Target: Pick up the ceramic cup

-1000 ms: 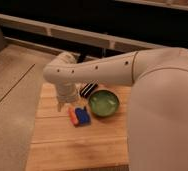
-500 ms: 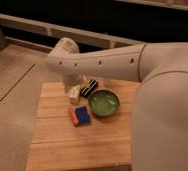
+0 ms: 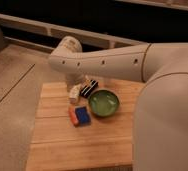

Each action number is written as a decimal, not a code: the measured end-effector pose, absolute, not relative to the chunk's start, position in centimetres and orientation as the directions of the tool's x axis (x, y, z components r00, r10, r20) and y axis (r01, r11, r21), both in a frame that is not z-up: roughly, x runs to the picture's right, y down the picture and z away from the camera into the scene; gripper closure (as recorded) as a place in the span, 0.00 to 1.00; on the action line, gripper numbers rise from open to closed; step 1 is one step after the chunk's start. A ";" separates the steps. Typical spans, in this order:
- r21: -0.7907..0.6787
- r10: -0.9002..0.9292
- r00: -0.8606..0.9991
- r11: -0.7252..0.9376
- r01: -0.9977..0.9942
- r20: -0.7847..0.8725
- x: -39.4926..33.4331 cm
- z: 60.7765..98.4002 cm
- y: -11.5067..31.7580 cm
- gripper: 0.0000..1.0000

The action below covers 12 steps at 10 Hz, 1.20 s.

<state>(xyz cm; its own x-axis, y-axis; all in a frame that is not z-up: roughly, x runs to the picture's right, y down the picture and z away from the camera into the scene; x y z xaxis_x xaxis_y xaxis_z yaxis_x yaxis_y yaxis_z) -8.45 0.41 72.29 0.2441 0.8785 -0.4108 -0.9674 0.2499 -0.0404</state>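
Observation:
The ceramic cup (image 3: 75, 94) is a small pale off-white cup on the wooden table (image 3: 57, 145), just left of the green bowl (image 3: 103, 103). My gripper (image 3: 76, 85) hangs from the white arm directly above the cup, well clear of its rim. The arm hides the cup's upper part.
A black packet with white stripes (image 3: 89, 88) lies right behind the cup, next to the bowl. A blue and red packet (image 3: 80, 116) lies in front of the cup. The table's left edge drops to a speckled floor (image 3: 12, 100). A dark counter runs behind.
The arm has swung right and toward the back, so the gripper went from the table's left part to right over the cup. The objects on the table have not moved.

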 end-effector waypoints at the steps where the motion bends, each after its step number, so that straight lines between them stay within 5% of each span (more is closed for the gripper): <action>1: -0.042 0.876 0.241 0.247 -0.968 -0.418 -8.5 72.7 0.8 0.35; 7: 0.116 0.899 0.164 0.228 -0.967 -0.406 4.3 75.2 -4.7 0.35; 12: 0.064 0.965 0.116 0.134 -0.989 -0.236 9.8 74.4 -11.4 0.35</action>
<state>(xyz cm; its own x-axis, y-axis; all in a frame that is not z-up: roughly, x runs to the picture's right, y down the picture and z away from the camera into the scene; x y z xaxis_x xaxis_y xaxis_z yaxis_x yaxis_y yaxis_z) 9.79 -11.38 74.41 0.1158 0.9648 -0.2363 -0.9889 0.1343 0.0636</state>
